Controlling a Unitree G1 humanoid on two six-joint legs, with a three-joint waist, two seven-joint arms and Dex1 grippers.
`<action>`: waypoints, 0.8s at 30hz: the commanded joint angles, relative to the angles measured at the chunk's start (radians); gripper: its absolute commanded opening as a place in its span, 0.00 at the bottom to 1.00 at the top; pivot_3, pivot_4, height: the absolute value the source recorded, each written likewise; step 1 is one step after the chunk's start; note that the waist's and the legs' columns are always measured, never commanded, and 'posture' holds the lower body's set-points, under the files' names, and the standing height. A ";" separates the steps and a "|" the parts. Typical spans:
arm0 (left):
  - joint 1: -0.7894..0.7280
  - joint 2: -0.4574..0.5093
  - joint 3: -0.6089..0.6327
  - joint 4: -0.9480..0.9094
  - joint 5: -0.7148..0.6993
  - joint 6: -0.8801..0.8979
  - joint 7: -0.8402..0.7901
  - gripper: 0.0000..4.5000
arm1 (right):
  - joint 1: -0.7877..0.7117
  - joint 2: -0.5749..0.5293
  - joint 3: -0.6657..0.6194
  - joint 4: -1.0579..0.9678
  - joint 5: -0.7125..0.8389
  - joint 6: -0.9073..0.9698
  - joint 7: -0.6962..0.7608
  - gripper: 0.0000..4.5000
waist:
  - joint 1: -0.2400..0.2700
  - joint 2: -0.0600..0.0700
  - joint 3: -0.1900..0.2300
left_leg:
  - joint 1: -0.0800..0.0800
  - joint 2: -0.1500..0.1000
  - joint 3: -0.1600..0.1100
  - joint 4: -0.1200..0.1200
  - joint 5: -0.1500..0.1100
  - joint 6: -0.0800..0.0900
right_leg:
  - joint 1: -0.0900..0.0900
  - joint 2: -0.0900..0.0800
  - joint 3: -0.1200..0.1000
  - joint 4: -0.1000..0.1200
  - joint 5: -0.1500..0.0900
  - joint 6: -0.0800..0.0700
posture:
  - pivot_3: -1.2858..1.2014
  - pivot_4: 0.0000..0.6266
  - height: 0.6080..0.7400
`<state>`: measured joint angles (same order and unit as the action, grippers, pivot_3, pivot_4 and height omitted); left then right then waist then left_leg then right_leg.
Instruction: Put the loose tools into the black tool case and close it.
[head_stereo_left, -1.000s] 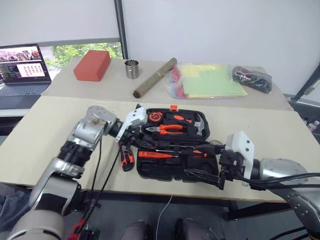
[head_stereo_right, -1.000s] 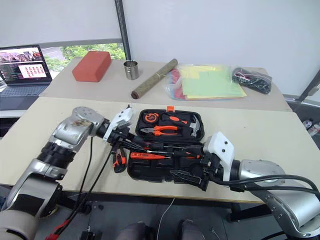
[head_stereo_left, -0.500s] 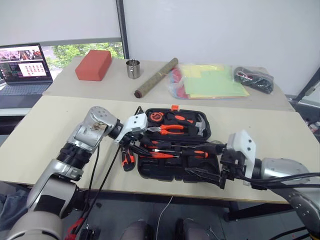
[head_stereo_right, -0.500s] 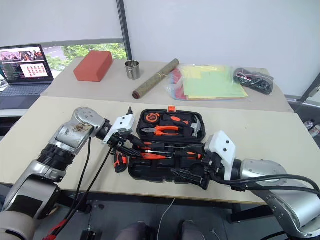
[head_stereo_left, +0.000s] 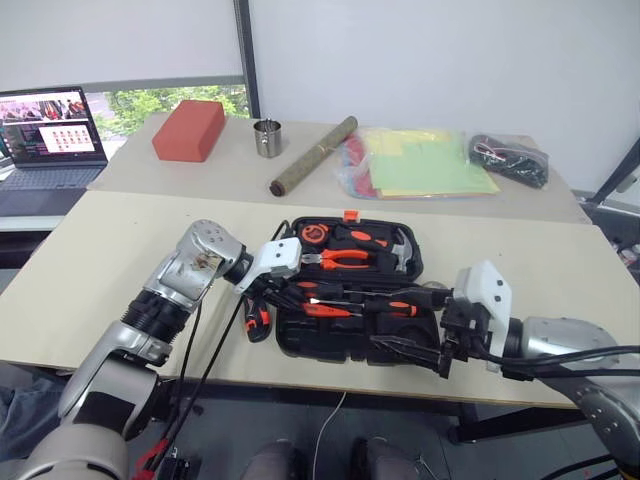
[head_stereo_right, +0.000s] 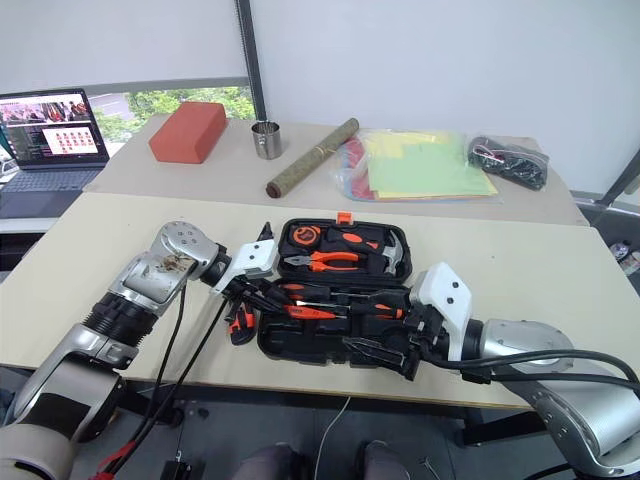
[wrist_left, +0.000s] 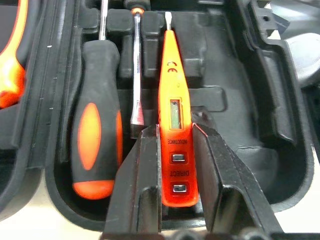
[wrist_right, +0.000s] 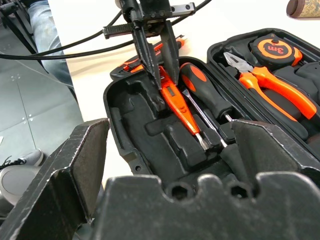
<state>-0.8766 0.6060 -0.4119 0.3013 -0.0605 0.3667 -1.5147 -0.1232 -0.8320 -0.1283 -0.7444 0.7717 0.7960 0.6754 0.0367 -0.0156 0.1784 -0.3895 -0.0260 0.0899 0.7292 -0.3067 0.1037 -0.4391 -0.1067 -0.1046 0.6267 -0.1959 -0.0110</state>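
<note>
With the left gripper (wrist_left: 175, 165) clamped on the butt of the small all-orange tester pen (wrist_left: 173, 115) lying in the open flat black plastic tool case (head_stereo_left: 350, 330) and the right gripper (wrist_right: 165, 165) wide open and empty beside it, an unseated release risks blocking the lid.

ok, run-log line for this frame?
left fingers: astride tester pen, in tool case slot | right gripper: open, idle | utility knife: on table | case: open

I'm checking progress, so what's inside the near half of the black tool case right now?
In the black tool case: an orange tester pen between the left gripper fingers and two screwdrivers alongside. The right gripper covers the case's right end.
</note>
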 joint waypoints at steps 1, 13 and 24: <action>-0.021 -0.009 -0.005 -0.014 -0.003 0.003 -0.020 0.11 | -0.007 0.005 -0.023 -0.024 0.021 -0.010 -0.005 1.00 | 0.000 0.000 0.000 | 0.000 0.000 0.000 0.000 0.000 0.000 | 0.000 0.000 0.000 0.000 0.000 0.000 | 0.52 0.24 0.97; -0.029 -0.032 -0.006 0.020 0.013 0.008 -0.007 0.39 | -0.007 0.014 -0.019 -0.021 0.012 -0.013 -0.012 1.00 | 0.001 0.000 0.000 | 0.000 0.000 0.000 0.000 0.000 0.000 | 0.000 0.000 0.000 0.000 0.000 0.000 | 0.52 0.24 0.97; -0.040 -0.024 0.115 -0.032 -0.146 0.167 -0.061 0.50 | -0.008 0.015 -0.014 -0.013 0.010 -0.016 -0.003 1.00 | 0.000 0.000 0.000 | 0.000 0.000 0.000 0.000 0.000 0.000 | 0.000 0.000 0.000 0.000 0.000 0.000 | 0.52 0.24 0.97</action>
<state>-0.8944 0.5831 -0.3381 0.3095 -0.1553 0.4904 -1.5684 -0.1231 -0.8180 -0.1279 -0.7432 0.7723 0.7960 0.6721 0.0366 -0.0156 0.1784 -0.3898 -0.0260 0.0896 0.7294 -0.3067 0.1038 -0.4395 -0.1066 -0.1046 0.6268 -0.1959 -0.0108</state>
